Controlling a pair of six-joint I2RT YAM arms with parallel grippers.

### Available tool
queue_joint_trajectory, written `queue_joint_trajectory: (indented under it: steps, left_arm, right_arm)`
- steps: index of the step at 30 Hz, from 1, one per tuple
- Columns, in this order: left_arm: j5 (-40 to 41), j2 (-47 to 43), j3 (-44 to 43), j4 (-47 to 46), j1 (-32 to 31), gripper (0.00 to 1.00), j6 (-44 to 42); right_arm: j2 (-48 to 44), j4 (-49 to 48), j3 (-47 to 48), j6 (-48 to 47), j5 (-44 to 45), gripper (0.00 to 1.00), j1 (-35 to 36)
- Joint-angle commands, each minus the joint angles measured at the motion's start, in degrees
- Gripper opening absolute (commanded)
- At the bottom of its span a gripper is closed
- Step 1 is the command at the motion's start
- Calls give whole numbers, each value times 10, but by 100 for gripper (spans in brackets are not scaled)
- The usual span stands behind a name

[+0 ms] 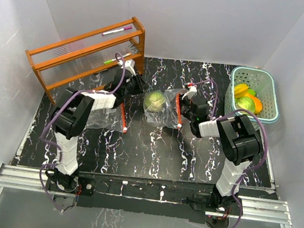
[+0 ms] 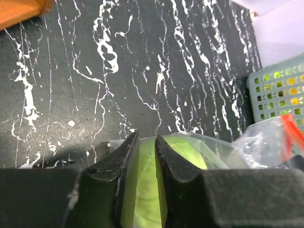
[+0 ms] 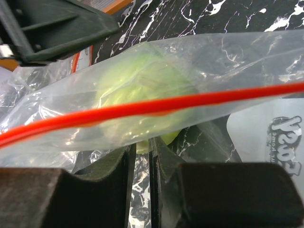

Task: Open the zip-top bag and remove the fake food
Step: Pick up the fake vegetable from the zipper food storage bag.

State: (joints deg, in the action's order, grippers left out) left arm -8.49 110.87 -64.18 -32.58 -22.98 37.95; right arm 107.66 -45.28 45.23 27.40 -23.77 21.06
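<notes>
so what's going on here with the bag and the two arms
Two robot arms are working on a clear zip-top bag with a pale-green cabbage ball inside. The right gripper has its jaws pinched on the plastic below the red zip strip. The left gripper, jaws nearly shut, is in the air up and to the left of the ball, clear of it and the bag. Other fake food lies in the basket.

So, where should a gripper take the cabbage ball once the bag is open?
Take the cabbage ball across its widest middle, jaws wide, entering from the red zip strip side: it is round, so an off-centre pinch would likely squirt it away. For now the zip-top bag film wraps it.
</notes>
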Motion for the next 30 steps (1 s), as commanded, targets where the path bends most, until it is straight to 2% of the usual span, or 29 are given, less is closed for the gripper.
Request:
queue_joint_trajectory:
  steps: [1,3,7,9,11,13,17,22,24,28,30]
  left_arm:
    - [-30,36,-31,-26,-2,17,11]
    - [-39,52,-26,-42,-9,16,22]
    - [-42,71,-18,-59,-32,15,32]
    - [-46,81,-19,-61,-44,12,34]
    - [-52,89,-19,-66,-57,6,37]
    - [-58,95,-20,-71,-70,1,40]
    - [-82,98,-17,-79,-90,0,42]
    - [-92,79,25,-110,-93,0,58]
    - [-95,69,39,-112,-91,0,57]
    - [-120,61,56,-129,-87,0,63]
    - [-127,61,62,-136,-87,0,69]
  right_arm:
    - [-7,-37,25,1,1,23,7]
    - [-7,-35,26,-4,11,29,13]
    - [-13,-17,25,-27,39,56,24]
    - [-12,-10,26,-37,50,70,29]
    - [-6,-2,33,-44,54,76,32]
    - [4,0,39,-47,53,78,36]
    - [18,7,46,-57,60,80,44]
    - [29,62,58,-92,86,95,51]
    - [29,79,56,-105,108,98,51]
    - [38,83,59,-124,113,98,52]
    - [46,81,63,-124,86,93,52]
